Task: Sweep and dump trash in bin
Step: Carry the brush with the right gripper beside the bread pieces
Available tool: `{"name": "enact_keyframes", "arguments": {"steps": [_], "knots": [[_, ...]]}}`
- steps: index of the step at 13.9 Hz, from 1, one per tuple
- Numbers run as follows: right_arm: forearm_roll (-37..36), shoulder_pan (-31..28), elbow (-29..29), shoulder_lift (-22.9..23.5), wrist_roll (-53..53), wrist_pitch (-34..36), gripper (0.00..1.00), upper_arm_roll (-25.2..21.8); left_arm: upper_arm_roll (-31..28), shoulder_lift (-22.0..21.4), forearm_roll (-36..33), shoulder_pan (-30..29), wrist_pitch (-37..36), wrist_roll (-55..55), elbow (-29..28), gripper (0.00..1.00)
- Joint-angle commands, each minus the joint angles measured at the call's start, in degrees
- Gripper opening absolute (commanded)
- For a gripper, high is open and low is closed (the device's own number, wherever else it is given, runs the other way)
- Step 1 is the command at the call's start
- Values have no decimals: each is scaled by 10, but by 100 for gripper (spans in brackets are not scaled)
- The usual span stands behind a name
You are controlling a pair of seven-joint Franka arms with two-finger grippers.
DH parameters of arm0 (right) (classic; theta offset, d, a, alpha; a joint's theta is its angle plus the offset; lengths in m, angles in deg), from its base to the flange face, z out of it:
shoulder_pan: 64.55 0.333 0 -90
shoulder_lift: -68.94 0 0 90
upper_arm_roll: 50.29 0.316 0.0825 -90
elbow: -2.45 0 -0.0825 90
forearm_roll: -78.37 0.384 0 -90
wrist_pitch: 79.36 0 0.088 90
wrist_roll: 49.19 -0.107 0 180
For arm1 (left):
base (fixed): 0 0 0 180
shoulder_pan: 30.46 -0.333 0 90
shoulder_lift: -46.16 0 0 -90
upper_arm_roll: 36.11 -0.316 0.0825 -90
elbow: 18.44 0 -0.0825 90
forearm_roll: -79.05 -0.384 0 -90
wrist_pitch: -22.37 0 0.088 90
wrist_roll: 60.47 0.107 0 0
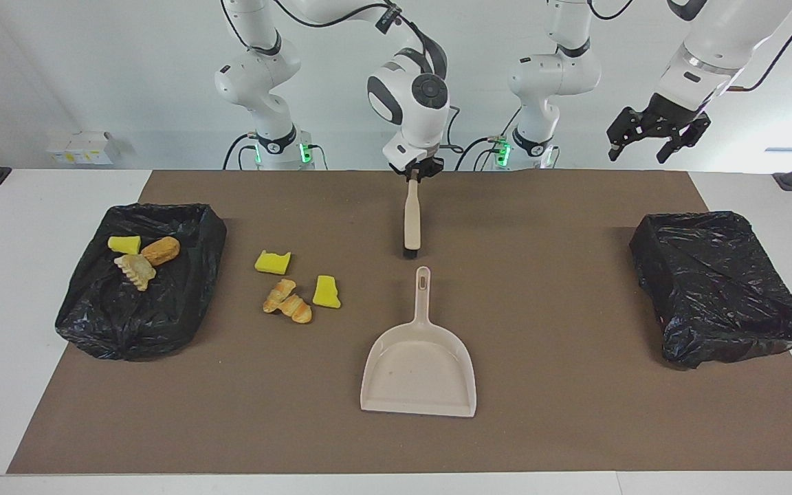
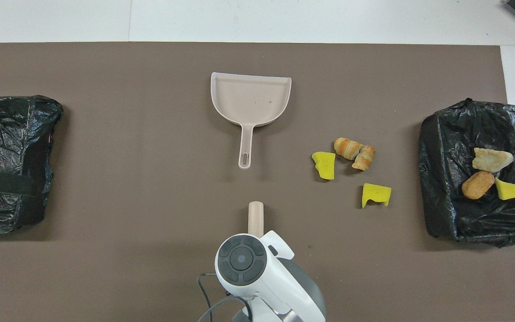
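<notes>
Right gripper (image 1: 413,176) is clamped shut on the handle end of the beige hand brush w/ dark bristles (image 1: 411,221), which is held roughly level, bristles underneath, lifted clear of the brown mat on the desk (image 1: 561,426), over a spot nearer the robots than the beige plastic dustpan (image 1: 419,371). Left gripper (image 1: 657,134) waits up high toward its own end, fingers spread wide, holding nothing.

Trash still loose on the mat: two bright yellow sponge chunks (image 1: 272,262) (image 1: 326,291) and a golden-brown croissant-like piece (image 1: 287,301), grouped between the dustpan and the black-bagged bin at the right arm's end (image 1: 183,302). That bin already holds a few scraps. The second black-bagged bin (image 1: 719,289) at the left arm's end looks empty.

Step in hand, as I read it: carry brush over to the scraps. To do it well:
- keep the brush near level so bristles land flat, not edge-on
- set down just beside the sponge chunk closest to the bin, then sweep toward the pan
- short, low strokes; sponge is light and prob. bounces
- pan's mouth faces away from the robots, not at the scraps, so the left arm likely needs to take its handle and re-aim it first.
</notes>
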Motion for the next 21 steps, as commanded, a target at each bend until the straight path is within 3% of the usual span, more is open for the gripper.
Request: {"name": "enact_keyframes", "arguments": {"steps": [1,6,11,15,17,21], "knots": [[-20,-35,14,-48,-14,66,0,3,-5,-3,-10,7,-6,-2,5,100],[-115,-95,15,-74,-4,146,0,5,-5,-3,-10,7,-6,-2,5,100],[-181,-169,20,-62,19,140,0,5,-5,-3,-10,7,-6,-1,5,100],[-210,-279,29,-46,85,136,0,6,-5,-3,-10,7,-6,-2,5,100],[-211,-297,56,-56,105,110,0,5,-5,-3,-10,7,-6,-2,5,100],[-206,-353,186,-119,151,-28,0,6,-5,-3,-10,7,-7,-2,5,100]]}}
